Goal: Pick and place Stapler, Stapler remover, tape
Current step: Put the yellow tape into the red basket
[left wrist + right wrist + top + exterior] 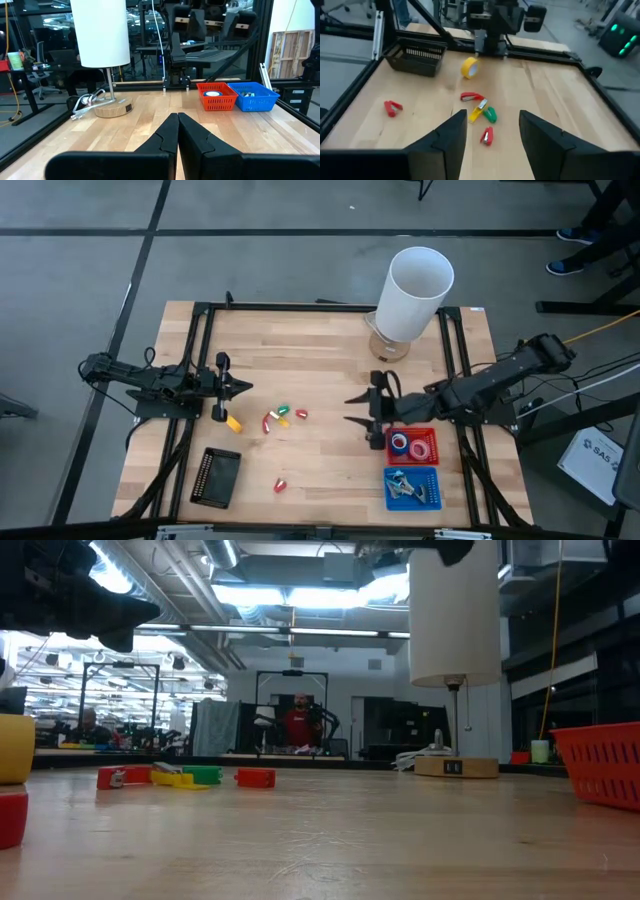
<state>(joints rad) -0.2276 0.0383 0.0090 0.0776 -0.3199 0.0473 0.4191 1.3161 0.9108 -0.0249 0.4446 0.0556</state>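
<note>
The orange-yellow tape roll (233, 423) stands on edge on the wood table, just in front of my left gripper (240, 388), which is shut and empty. A blue tape roll (400, 442) and a pink-red one (421, 448) lie in the red basket (433, 432). Small red, yellow and green staplers (478, 112) lie in a loose cluster mid-table, one red one (280, 485) apart near the front. My right gripper (358, 408) hangs open and empty above the table, left of the red basket and pointing at the cluster.
A blue basket (413, 487) holding small metal pieces sits in front of the red one. A black basket (217, 477) stands at the front left. A tall white cylinder on a round wooden base (415, 290) stands at the far right. Bare wood lies between the cluster and the baskets.
</note>
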